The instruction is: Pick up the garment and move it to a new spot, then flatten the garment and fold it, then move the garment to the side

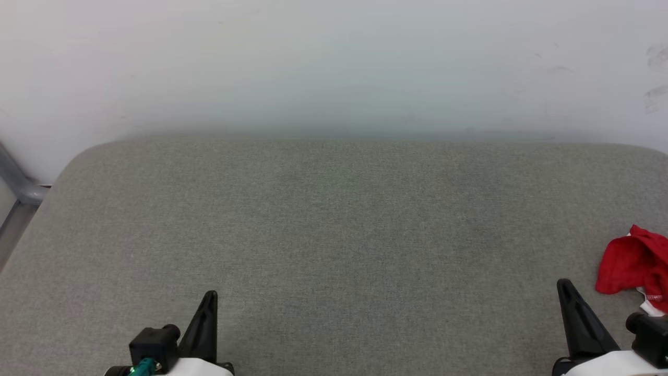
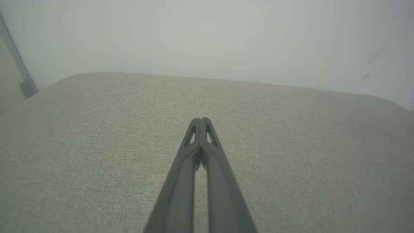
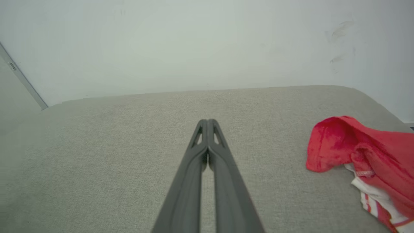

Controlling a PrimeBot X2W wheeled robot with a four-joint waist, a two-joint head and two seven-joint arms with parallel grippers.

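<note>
I see both my left gripper (image 2: 201,121) and right gripper (image 3: 207,122) fully closed, holding nothing, above the grey cushion (image 1: 334,235). The crumpled red jersey (image 3: 362,158) lies at the cushion's right edge, near my right gripper but apart from it.

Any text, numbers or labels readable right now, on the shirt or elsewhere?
None can be read. The garment lies crumpled at the right edge of the grey cushion, showing plain red cloth and striped white trim, no lettering. The wall bears faint scuffs, no signs.
</note>
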